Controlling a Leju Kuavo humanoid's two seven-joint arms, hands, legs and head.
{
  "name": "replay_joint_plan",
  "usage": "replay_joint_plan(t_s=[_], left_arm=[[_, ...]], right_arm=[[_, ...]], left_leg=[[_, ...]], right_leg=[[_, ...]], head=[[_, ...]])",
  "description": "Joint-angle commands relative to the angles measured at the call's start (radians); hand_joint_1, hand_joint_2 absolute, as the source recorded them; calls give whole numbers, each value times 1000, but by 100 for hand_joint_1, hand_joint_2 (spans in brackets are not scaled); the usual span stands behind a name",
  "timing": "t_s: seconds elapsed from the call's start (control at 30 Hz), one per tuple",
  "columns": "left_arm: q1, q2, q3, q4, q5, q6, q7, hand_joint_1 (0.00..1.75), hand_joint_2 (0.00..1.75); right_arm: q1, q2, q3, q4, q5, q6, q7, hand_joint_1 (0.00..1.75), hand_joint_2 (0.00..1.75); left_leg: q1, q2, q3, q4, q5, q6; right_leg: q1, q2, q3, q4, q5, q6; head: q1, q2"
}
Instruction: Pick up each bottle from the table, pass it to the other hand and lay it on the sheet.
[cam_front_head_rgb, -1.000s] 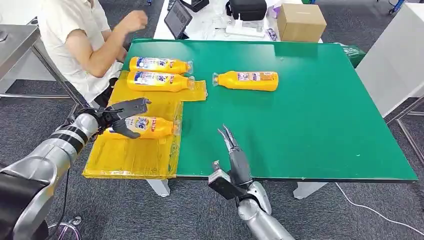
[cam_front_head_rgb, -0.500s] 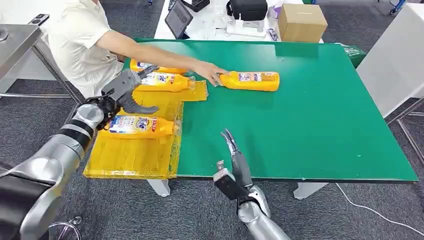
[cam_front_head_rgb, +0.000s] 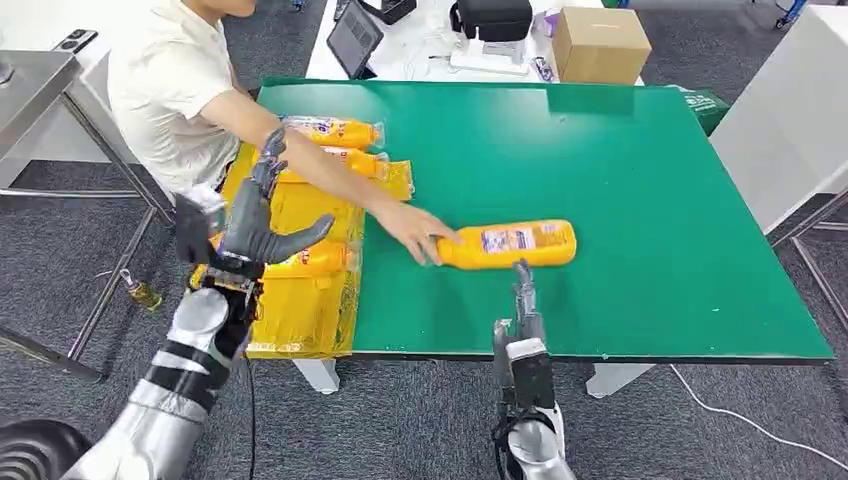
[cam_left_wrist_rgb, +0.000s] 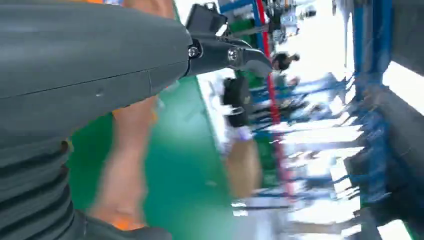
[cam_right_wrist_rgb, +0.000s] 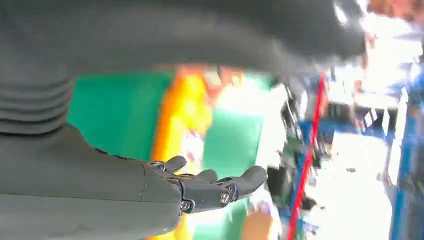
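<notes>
While a person's hand rests on the neck end of the yellow plastic bottle with a white label lying on its side on the green table top, the robot holds nothing. 3 more yellow bottles lie on the crinkled yellow plastic sheet at the table's left edge: 2 at the far end — partly hidden behind the person's forearm — and 1 nearer, just behind the left hand. That hand is raised above the sheet with its fingers spread wide and empty. The right hand stands at the table's near edge, fingers straight and pointing at the lone bottle, close to it but apart from it; the right wrist view shows them lightly curled and bare. Judged from this, 3 bottles are done and 1 is left: it has yet to be picked up, passed across and laid on the sheet, once the person lets go
</notes>
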Motion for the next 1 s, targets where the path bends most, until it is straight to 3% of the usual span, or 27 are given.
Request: replay_joint_plan(t_s=[0.03, 0.07, 0.1, 0.2, 0.33, 0.4, 0.53, 0.63, 0.83, 0.97, 1.0], left_arm=[[368, -77, -86, -265, 76, 132, -78, 0, 175], [365, -76, -87, -261, 77, 133, -80, 0, 175], [356, -76, -86, -256, 78, 134, -79, 0, 175], [345, -75, -79, -256, 81, 135, -77, 0, 175], [338, -75, -74, -255, 85, 135, -73, 0, 175], [347, -72, -86, -248, 59, 131, -67, 0, 175], [367, -61, -140, -235, -23, 117, -96, 0, 175], [349, -62, -175, -235, -39, 111, -100, 0, 175], [318, -64, -193, -213, -45, 112, -90, 0, 175], [292, -67, -203, -193, -47, 108, -79, 0, 175], [285, -70, -205, -187, -47, 107, -77, 0, 175]], right_arm=[[18, -52, -248, 13, 536, -194, 1, 0, 175], [16, -62, -246, 15, 526, -194, 1, 0, 175], [14, -68, -244, 17, 519, -194, 1, 0, 175], [13, -64, -243, 17, 522, -194, 1, 0, 175], [14, -54, -244, 15, 531, -194, 1, 0, 175], [4, -11, -430, 6, 891, -194, 22, 0, 175], [-61, -149, -517, 59, 1098, -194, 53, 0, 175], [-143, -246, -403, 180, 1150, -194, 165, 0, 175], [-285, -318, -213, 395, 1161, -194, 301, 0, 175], [-414, -353, -62, 555, 1152, -162, 365, 0, 175], [-442, -353, -40, 584, 1156, -142, 374, 0, 175]], left_leg=[[-1, 0, 7, -3, -3, 3], [-1, 0, 3, -2, -2, 2], [0, 0, 11, -2, -6, 4], [0, -1, 1, 0, -3, 2], [0, 1, 3, -1, -3, 2], [1, 1, 5, -1, -4, 2], [0, -2, 5, -1, -3, 3], [0, 0, 5, 0, -3, 4], [-2, 2, 2, 0, -2, 3], [-1, 6, 9, -2, -3, 5], [-2, 6, 3, 0, -2, 4]], right_leg=[[0, -1, 8, -5, -2, -1], [-1, 0, 3, -3, -1, -1], [1, -2, 12, -5, -5, -3], [0, 0, 1, -2, -1, -1], [1, 1, 3, -2, -1, -2], [2, 1, 5, -3, -1, -3], [1, -2, 6, -3, -2, -2], [1, 0, 6, -3, -1, -1], [-2, 3, 3, -3, 2, -1], [1, 4, 9, -4, 1, -5], [-1, 5, 3, -2, 2, -1]], head=[[1, 0], [0, 0], [1, 0], [0, 0], [0, 0], [0, 0], [0, 0], [0, 0], [0, 0], [0, 0], [0, 0]])
